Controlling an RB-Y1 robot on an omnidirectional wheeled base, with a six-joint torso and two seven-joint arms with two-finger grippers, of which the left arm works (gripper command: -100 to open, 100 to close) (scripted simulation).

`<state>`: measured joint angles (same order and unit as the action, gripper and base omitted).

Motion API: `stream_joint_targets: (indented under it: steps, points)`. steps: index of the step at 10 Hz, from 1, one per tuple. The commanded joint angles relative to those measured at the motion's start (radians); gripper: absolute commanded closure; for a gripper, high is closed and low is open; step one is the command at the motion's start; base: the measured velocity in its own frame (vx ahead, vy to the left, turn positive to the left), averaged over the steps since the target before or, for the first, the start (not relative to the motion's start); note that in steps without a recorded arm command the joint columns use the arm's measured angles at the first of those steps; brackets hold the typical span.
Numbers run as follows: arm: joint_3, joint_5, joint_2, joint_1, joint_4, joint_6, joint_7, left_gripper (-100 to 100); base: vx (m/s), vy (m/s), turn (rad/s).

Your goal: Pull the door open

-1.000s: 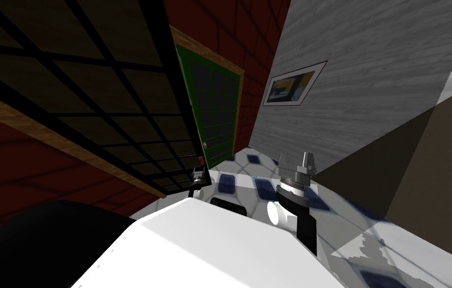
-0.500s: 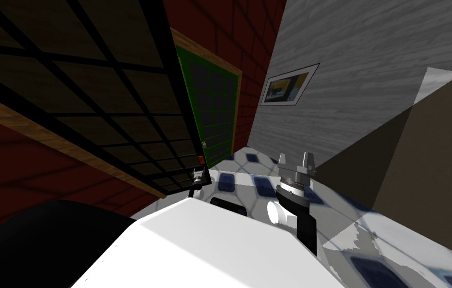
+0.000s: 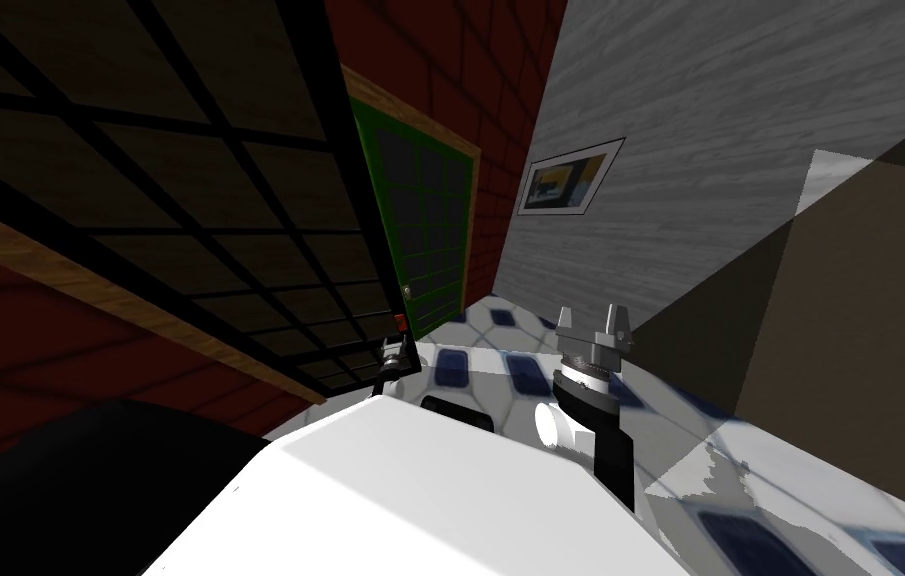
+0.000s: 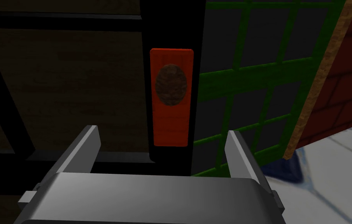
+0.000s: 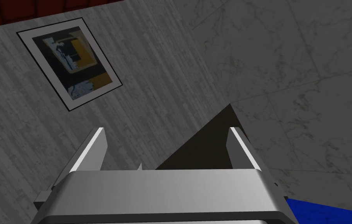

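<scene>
Left wrist view: fingers [image 4: 87,144] apart, knob [image 4: 171,84] ungrasped.
Left gripper [image 4: 162,132] clamps nothing; the knob sits at 12 o'clock on the free edge of the black door [image 4: 169,23], which looks ajar. Grasp and pull remain. Since a second ago the head camera has swung slightly; right gripper [image 3: 592,322] idles open.

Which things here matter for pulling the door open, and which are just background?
Job: black-framed door, its orange plate, the dark knob on it, open left gripper facing the plate.
Background: green door beyond, framed picture, tiled floor, idle open right gripper.
</scene>
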<state>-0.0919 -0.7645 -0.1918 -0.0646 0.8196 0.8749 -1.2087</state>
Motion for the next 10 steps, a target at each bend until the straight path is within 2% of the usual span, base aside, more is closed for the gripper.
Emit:
stream_joint_targets:
  steps: [1, 2, 3, 4, 5, 6, 8, 9, 10]
  points:
    - [-0.002, -0.003, -0.025, -0.007, -0.017, 0.011, -0.035, -100, 0.185, -0.007, -0.052]
    - [-0.002, -0.004, -0.036, -0.011, -0.021, 0.013, -0.048, -100, 0.168, 0.008, -0.038]
    - [-0.002, -0.008, -0.058, -0.020, -0.029, 0.018, -0.075, -100, 0.168, 0.013, -0.057]
    - [-0.002, -0.009, -0.070, -0.025, -0.033, 0.020, -0.089, -100, 0.156, 0.007, -0.037]
    - [-0.003, -0.012, -0.092, -0.034, -0.041, 0.025, -0.115, -100, 0.153, 0.008, -0.046]
    - [-0.003, -0.013, -0.102, -0.038, -0.044, 0.027, -0.127, -100, 0.143, 0.003, -0.041]
    - [-0.004, -0.018, -0.134, -0.051, -0.056, 0.034, -0.166, -100, 0.151, -0.001, -0.045]
    - [-0.005, -0.015, -0.127, -0.042, -0.065, 0.036, -0.158, -100, 0.062, -0.008, -0.005]
    - [-0.005, -0.015, -0.127, -0.042, -0.065, 0.036, -0.158, 100, -0.008, 0.003, 0.006]
